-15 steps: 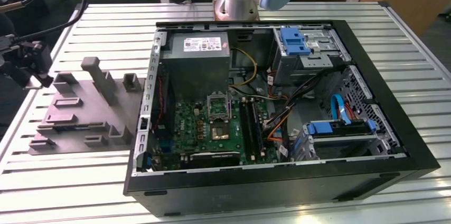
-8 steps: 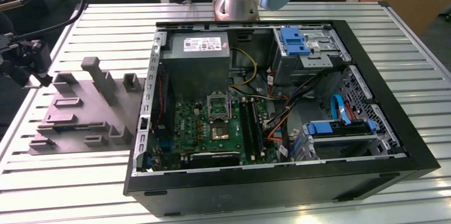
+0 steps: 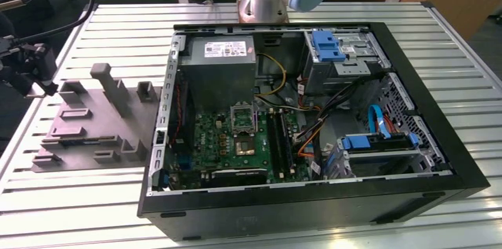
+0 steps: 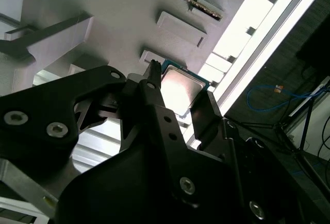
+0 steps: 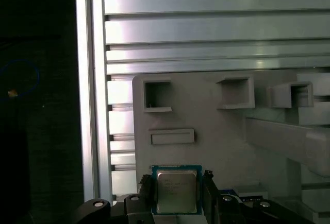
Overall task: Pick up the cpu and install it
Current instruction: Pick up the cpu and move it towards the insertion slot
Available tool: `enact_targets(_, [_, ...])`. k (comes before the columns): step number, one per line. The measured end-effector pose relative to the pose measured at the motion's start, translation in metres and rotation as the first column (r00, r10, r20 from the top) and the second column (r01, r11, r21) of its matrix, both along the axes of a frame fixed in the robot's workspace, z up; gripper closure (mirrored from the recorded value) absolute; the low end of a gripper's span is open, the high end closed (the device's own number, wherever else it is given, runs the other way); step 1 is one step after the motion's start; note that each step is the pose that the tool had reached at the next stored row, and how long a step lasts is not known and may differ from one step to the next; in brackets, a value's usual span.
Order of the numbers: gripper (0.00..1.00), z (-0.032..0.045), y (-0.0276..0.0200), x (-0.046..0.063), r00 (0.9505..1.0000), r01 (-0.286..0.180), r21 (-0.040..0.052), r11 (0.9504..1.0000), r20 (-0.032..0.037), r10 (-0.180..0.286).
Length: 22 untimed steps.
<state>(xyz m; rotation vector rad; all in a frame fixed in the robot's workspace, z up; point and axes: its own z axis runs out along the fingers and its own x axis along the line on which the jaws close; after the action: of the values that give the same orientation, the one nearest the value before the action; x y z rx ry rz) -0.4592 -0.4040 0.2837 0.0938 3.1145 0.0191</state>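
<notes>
**Exterior view:** the gripper (image 3: 37, 76) hangs at the outer edge of the grey parts fixture (image 3: 94, 125). The open computer case (image 3: 314, 202) lies well apart from it, beyond the fixture, and its white label (image 3: 227, 49) is unreadable.

**Second wrist view:** the jaws are narrowed onto the cpu (image 4: 180, 86), gripping opposite edges, probably to spare the lid and contacts.

**First wrist view:** the cpu sits between the fingers (image 5: 209, 195), lid toward the camera. Its print is too fine to read.

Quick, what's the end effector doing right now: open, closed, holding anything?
The end effector is closed on the cpu, gripping it by two opposite edges at the grey fixture.
</notes>
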Motion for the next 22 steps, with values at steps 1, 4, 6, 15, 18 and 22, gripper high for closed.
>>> enact_targets(1, [0.53,0.0002,0.0000,0.0000,1.0000,0.000,0.0000,1.0000,0.0000,0.000])
enact_targets(4, [0.53,0.0008,0.0000,0.0000,1.0000,0.000,0.0001,1.0000,0.0000,0.000])
enact_targets(6, [0.53,0.0012,0.0001,0.0000,1.0000,0.000,0.0000,1.0000,0.0000,0.000])
enact_targets(15, [0.53,0.0032,0.0001,0.0000,1.0000,0.000,0.0000,1.0000,0.0000,0.000])
enact_targets(18, [0.53,0.0037,0.0001,0.0000,1.0000,0.000,0.0001,1.0000,0.0000,0.000])
enact_targets(22, [0.53,0.0056,0.0001,0.0000,1.0000,0.000,0.0000,1.0000,0.0000,0.000])
